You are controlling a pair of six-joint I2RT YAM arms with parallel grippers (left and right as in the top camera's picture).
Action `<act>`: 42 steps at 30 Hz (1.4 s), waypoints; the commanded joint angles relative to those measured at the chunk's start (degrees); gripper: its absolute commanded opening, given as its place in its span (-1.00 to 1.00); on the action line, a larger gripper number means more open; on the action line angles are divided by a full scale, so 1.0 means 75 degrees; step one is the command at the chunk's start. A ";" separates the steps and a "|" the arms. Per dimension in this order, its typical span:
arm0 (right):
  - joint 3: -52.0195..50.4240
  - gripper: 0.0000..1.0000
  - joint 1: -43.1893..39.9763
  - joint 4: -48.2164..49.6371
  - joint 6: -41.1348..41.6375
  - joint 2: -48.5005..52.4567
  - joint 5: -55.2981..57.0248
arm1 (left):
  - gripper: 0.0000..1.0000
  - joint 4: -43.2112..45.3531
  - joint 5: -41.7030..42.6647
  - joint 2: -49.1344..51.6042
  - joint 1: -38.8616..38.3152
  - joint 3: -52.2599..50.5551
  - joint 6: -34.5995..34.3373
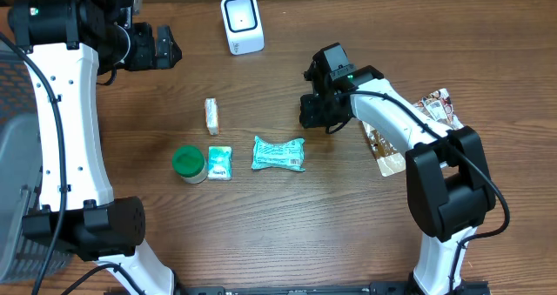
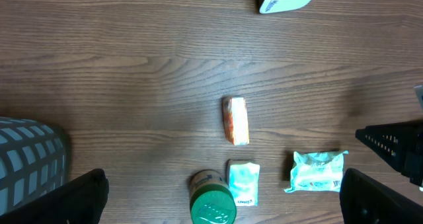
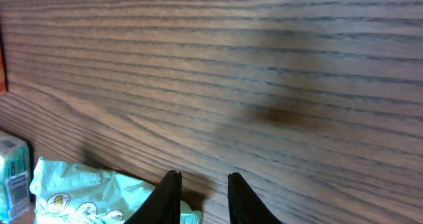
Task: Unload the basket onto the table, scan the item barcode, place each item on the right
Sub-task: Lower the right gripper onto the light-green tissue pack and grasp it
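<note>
Right gripper (image 3: 199, 192) is nearer, its jaws a narrow empty slit. The teal packet (image 3: 99, 196) lies just left of them, its long axis running left to right. Left gripper (image 1: 165, 48), spread wide, hangs well off.

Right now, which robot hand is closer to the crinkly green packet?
Right. The right gripper hangs just beyond the green packet's upper right corner; the left gripper sits far away, at the overhead view's top left.
</note>
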 commanded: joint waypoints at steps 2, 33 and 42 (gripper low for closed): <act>-0.0044 -0.56 0.0221 0.0044 0.0047 0.0131 -0.0041 | 0.99 0.0015 -0.0038 -0.0166 -0.0006 0.0093 0.0201; -0.0038 -0.63 0.0087 -0.0912 0.0664 0.0283 -0.0516 | 0.99 0.0015 -0.0038 -0.0166 -0.0006 0.0093 0.0201; -0.0038 -0.63 0.0134 0.0385 0.1609 0.0434 -0.0443 | 0.99 0.0015 -0.0038 -0.0166 -0.0006 0.0093 0.0201</act>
